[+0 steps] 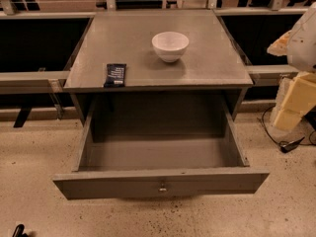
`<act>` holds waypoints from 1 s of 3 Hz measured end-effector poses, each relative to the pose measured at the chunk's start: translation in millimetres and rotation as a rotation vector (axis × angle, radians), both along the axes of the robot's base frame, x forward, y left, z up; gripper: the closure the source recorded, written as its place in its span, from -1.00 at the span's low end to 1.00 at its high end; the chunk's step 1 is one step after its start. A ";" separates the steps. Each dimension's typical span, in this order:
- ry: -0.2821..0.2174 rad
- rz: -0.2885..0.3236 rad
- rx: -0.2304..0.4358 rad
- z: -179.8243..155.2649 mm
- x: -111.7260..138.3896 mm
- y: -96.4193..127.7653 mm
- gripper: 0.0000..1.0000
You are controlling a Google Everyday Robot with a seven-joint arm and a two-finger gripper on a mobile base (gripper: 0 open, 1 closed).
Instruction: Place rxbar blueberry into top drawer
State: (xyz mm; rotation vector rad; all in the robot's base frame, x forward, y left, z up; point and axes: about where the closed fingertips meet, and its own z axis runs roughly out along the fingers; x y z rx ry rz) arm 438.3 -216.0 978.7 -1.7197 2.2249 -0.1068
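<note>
The rxbar blueberry (pixel 115 75), a flat dark bar with pale text lines, lies on the grey table top (pixel 207 58) close to its front left edge. The top drawer (pixel 98 181) is pulled fully out below it, and its inside is bare. A small metal knob (pixel 162 187) sits at the centre of the drawer's front panel. My gripper is in view. Its cream fingers and a white part of my arm (pixel 302 38) show at the right edge, beside the table top and apart from the bar.
A white bowl (pixel 170 45) stands on the table top, right of centre and behind the bar. A black cable (pixel 289 144) is on the floor at the right. A small black object (pixel 19 230) sits at the bottom left corner.
</note>
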 end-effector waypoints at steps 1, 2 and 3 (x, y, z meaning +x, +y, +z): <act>0.000 0.000 0.000 0.0 0.0 0.0 -1.00; -0.011 0.020 -0.017 -1.1 23.8 16.1 -1.00; 0.021 0.094 -0.024 -18.6 83.0 75.7 -1.00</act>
